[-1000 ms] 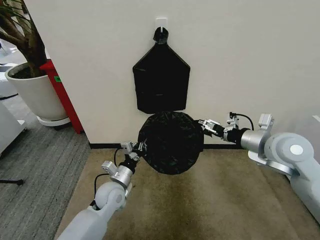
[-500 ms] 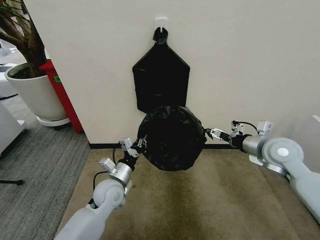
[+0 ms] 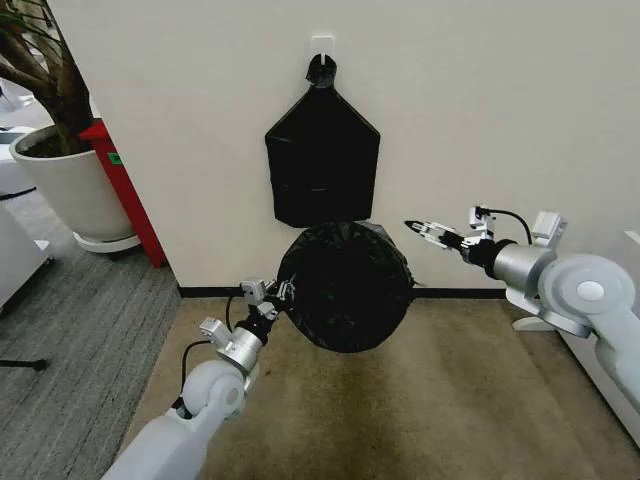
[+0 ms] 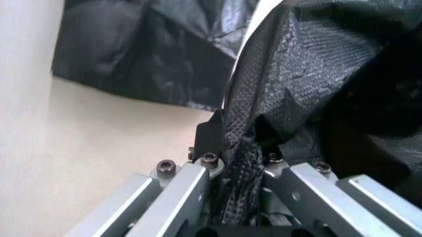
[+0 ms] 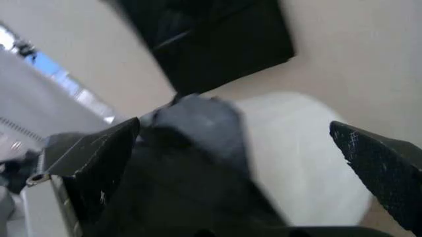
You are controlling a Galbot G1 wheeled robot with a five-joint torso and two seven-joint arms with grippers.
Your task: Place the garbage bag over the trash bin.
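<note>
Garbage bag [image 3: 344, 288] is spread over the trash bin [image 5: 300, 163], low against the beige wall [image 3: 500, 110] under a flat black bag bundle [image 3: 322, 165] hung on a hook. Left gripper [image 3: 275, 295] is clamped on the bag's edge. Right gripper [image 3: 421, 230] is held clear — fingers spread apart. Tan carpet [image 3: 420, 400] below; plant pot [image 3: 70, 190] far left.

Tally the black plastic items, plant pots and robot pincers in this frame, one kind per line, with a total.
Black plastic items: 2, the garbage bag and the bundle of bags hanging on the wall
Plant pots: 1, the white pot
Pincers: 2, the left pincer and the right pincer
Total: 5
</note>
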